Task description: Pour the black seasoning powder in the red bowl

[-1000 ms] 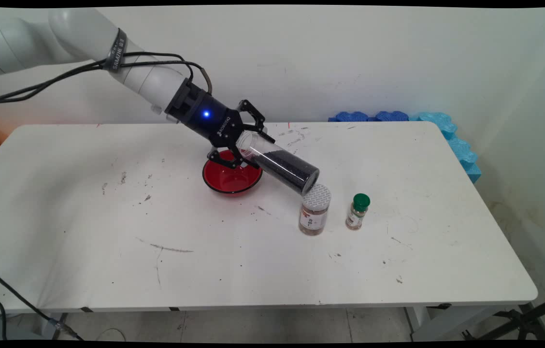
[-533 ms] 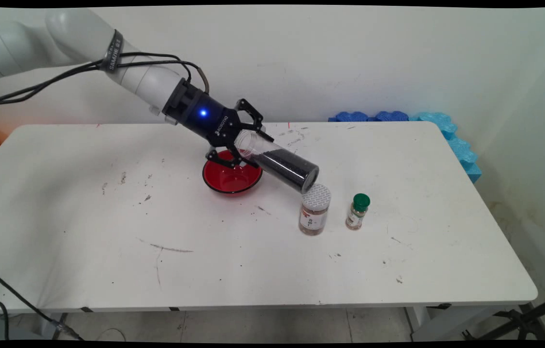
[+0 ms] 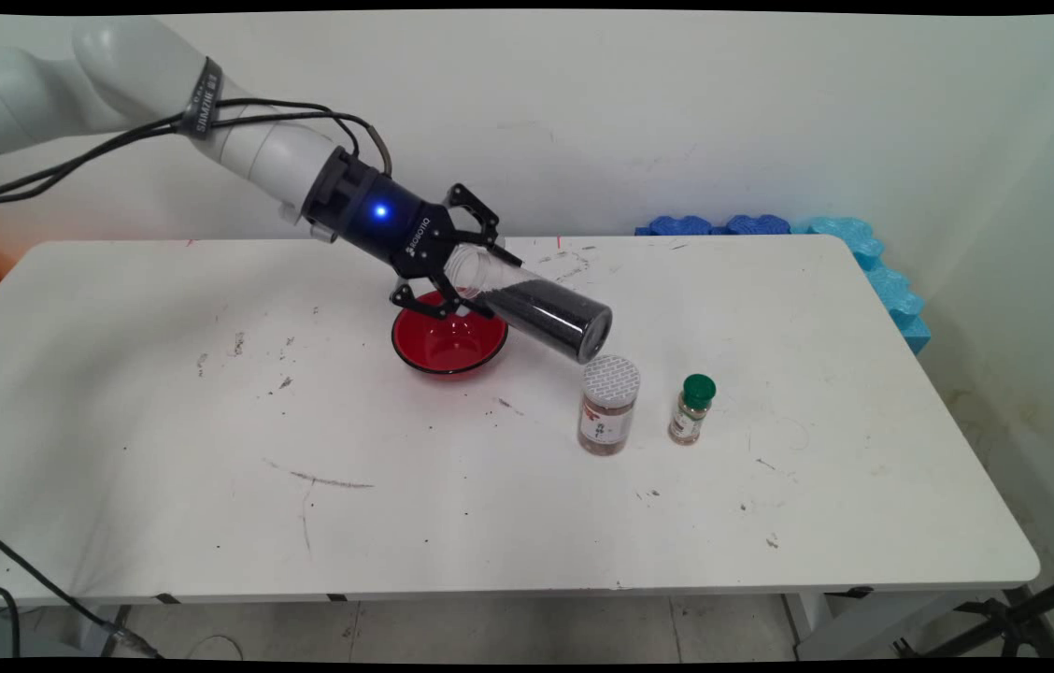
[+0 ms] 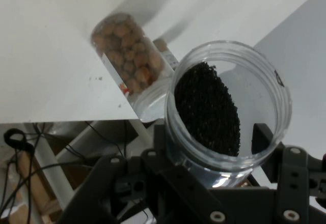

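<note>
Clear plastic fills my grasp: my gripper (image 3: 458, 269) is clenched on one open jar of black grains (image 3: 534, 309), tilted in the air. One red bowl (image 3: 448, 342) sits at its 7 o'clock; two small spice jars, grey-lidded (image 3: 608, 405) and green-capped (image 3: 694, 408), stand at 5 o'clock.
</note>
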### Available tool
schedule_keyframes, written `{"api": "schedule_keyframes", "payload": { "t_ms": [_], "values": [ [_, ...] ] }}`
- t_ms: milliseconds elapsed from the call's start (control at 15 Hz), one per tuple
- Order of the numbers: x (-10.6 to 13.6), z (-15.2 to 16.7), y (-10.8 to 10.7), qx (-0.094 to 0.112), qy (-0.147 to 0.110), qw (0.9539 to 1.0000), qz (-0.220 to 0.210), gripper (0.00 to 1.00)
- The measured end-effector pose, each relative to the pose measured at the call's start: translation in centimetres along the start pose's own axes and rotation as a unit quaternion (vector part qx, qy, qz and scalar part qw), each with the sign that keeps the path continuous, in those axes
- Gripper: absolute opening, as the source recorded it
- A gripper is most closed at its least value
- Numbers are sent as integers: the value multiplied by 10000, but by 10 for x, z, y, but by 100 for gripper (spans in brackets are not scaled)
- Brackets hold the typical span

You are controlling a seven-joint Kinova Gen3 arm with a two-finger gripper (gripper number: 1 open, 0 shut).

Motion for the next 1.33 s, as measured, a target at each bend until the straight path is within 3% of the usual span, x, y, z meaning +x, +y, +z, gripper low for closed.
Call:
{"api": "schedule_keyframes", "payload": {
  "t_ms": [667,1333],
  "values": [
    [9,-16,-4,-193,-231,9991,-295,0],
    [16,-28,-11,-324,-299,9976,-534,0]
  ]
}}
